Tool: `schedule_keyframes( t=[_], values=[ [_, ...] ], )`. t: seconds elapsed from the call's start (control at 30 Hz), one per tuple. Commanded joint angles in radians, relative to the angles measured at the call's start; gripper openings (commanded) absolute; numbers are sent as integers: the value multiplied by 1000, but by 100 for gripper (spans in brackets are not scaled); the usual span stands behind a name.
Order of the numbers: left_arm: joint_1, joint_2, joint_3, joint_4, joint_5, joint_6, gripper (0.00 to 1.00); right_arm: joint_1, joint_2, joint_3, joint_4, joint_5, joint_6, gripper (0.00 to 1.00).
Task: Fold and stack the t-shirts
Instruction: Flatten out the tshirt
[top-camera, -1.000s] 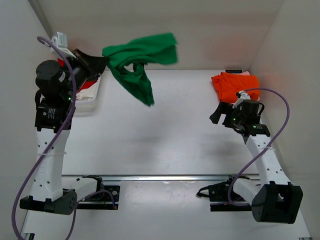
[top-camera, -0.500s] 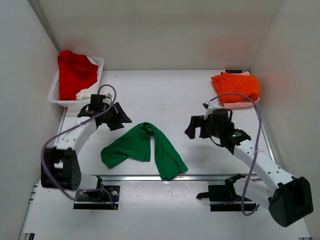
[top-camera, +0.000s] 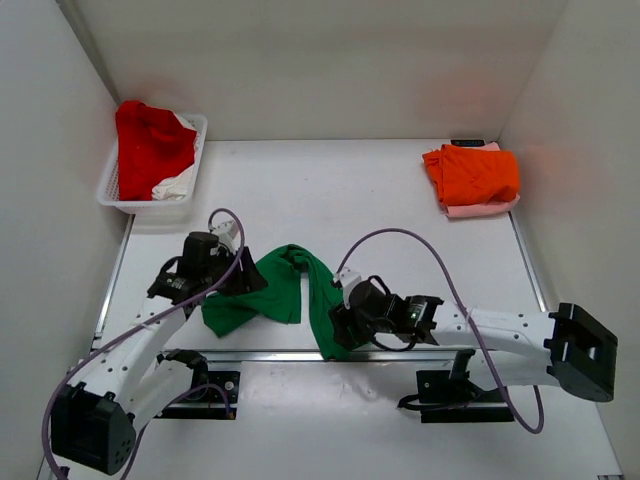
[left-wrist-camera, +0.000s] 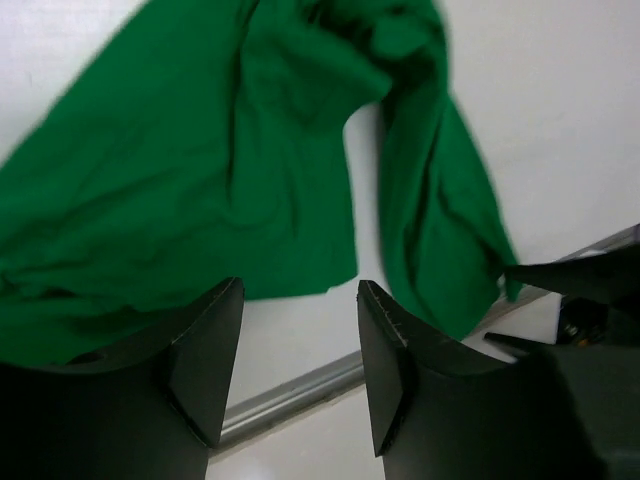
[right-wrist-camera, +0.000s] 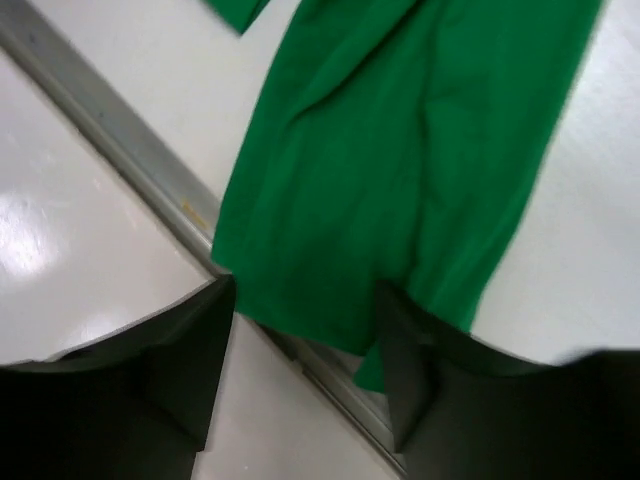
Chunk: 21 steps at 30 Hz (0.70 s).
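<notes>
Grippers (left-wrist-camera: 300, 300) (right-wrist-camera: 305, 300) parted, empty — over green t-shirt (top-camera: 278, 288).

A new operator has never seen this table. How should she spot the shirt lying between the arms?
On the white table, look at the near edge along the metal rail. A bright green cloth t-shirt lies there crumpled in an arch, unfolded. It is the only green one: the orange t-shirt sits folded far right, the red t-shirt in the white lattice basket far left.
</notes>
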Motion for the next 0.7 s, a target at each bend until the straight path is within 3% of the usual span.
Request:
schedule_keyframes(
  t=[0.0, 0.3, 0.33, 0.43, 0.67],
  values=[
    [14, -44, -80, 32, -32, 4, 60, 83, 31, -24, 42, 71, 67, 46],
    [-31, -51, -132, 67, -59, 42, 63, 146, 199, -15, 97, 60, 99, 45],
    [-45, -48, -131, 87, -65, 42, 63, 145, 200, -18, 96, 54, 104, 28],
    [-118, -10, -140, 111, -78, 53, 66, 130, 213, -19, 90, 38, 91, 1],
    [-229, 183, -91, 62, -130, 50, 70, 85, 152, -36, 90, 32, 93, 0]
  ],
)
